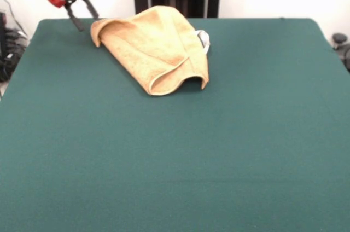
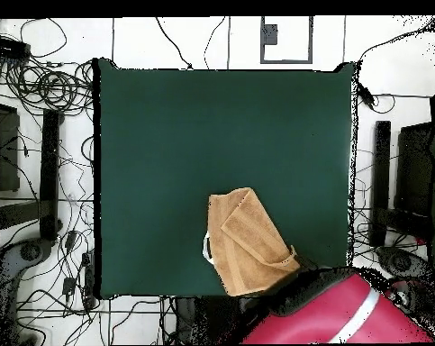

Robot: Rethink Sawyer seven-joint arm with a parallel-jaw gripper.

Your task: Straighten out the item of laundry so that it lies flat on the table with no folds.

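Folded golden-tan terry towel [image 1: 155,48] lies bunched at the pedestal edge of the dark green felt counter [image 1: 175,155].

Front view: the black-fingered end effector [image 1: 83,12] hangs open and empty just beside the towel's pointed corner; soft, light, limp cloth, likely best pinched at that corner.
Overhead view: the towel [image 2: 248,241] lies doubled over by the counter's [image 2: 167,135] base-side edge, the arm covering one corner.

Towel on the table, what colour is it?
Golden tan; the towel shows best in the front view, folded over on the dark green table.
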